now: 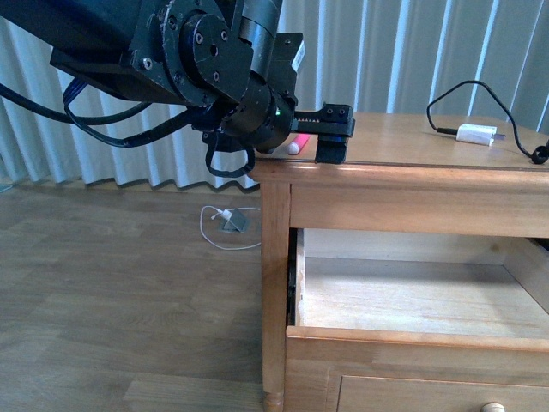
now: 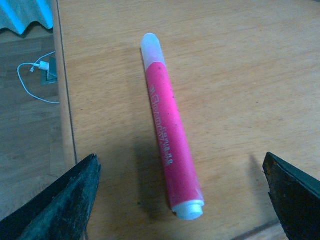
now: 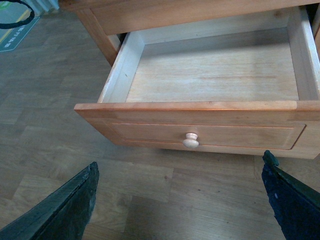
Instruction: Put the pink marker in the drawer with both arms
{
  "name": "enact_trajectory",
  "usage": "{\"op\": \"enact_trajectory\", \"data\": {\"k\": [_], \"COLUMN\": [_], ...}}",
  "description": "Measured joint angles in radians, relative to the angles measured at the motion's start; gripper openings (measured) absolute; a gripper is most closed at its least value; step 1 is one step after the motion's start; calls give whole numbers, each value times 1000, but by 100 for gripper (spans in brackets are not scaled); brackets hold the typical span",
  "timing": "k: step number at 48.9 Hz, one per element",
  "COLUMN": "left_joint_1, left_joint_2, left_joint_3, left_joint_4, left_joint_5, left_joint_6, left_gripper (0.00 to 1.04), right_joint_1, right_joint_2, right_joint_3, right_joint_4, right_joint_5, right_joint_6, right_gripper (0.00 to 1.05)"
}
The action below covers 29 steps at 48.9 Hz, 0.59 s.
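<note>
The pink marker (image 2: pixel 167 130) lies flat on the wooden tabletop (image 2: pixel 240 75), white cap pointing away from the wrist. My left gripper (image 2: pixel 180 165) is open above it, one finger (image 2: pixel 65 200) on each side, not touching. In the front view the left gripper (image 1: pixel 334 142) hovers over the table's left corner, with the marker (image 1: pixel 298 143) just behind it. The drawer (image 3: pixel 200 107) stands pulled out, with a pale bare interior (image 1: pixel 412 296) and a round knob (image 3: pixel 190 140). My right gripper (image 3: pixel 180 162) is open and empty, above the floor in front of the drawer. The right arm is out of the front view.
A white charger plug (image 1: pixel 476 134) with a black cable lies on the tabletop at the right. Another white charger and cable (image 1: pixel 227 221) lie on the wood floor left of the table. White curtains hang behind.
</note>
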<state>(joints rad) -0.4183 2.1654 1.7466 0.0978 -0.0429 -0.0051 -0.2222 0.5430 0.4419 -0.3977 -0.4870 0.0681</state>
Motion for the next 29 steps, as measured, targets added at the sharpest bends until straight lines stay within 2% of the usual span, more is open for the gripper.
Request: {"op": "enact_trajectory", "data": {"k": [29], "left_joint_1": [-18], "left_joint_2": [38], "left_joint_3": [72], "left_joint_4": [-50], "left_joint_5": [-12], "left_joint_6": [1], "left_gripper": [99], "right_joint_1": [0], "right_joint_2": [0], "right_joint_3": [0], "right_joint_4": [0], "right_joint_5": [0], "right_joint_6": [0], "right_gripper": [96]}}
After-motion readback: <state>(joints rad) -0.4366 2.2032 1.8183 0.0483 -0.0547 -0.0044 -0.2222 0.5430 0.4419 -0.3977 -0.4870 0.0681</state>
